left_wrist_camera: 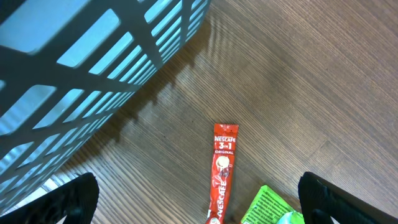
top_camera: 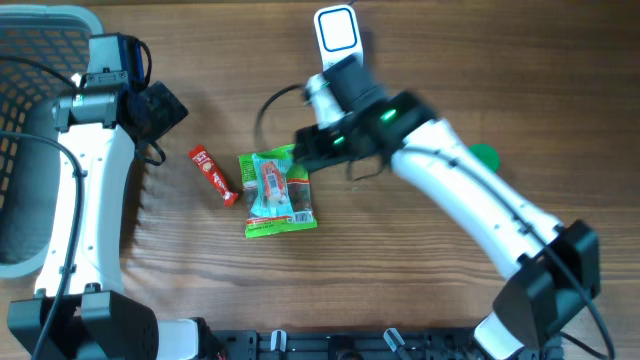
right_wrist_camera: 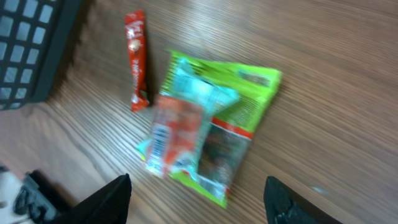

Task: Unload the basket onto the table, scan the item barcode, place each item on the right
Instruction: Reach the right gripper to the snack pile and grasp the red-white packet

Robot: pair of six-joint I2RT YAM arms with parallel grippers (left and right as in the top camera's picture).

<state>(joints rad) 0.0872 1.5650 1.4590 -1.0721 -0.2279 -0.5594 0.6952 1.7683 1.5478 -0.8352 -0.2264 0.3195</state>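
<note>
Basket [top_camera: 25,60] sits far left, the left hand [left_wrist_camera: 196,186] wide open and empty beside it. Then the red stick [top_camera: 213,174], then the green packet [top_camera: 285,215] mid-table. The right hand [right_wrist_camera: 198,186] hangs over it, fingers apart, empty. Pinch an edge; leave the barcode uncovered.

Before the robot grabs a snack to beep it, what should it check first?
1. Right end effector open: ok, its fingers stand apart and hold nothing.
2. Aimed at a snack: ok, the green packet lies just ahead of its fingers.
3. Snack lying alone: not ok, a teal-and-red packet lies on top of the green one.
4. Barcode facing up: cannot tell, the close picture is blurred.
5. White scanner located: ok, at the table's far edge.
6. Left end effector out of the way: ok, open over the red Nescafe stick, apart from the packets.
</note>
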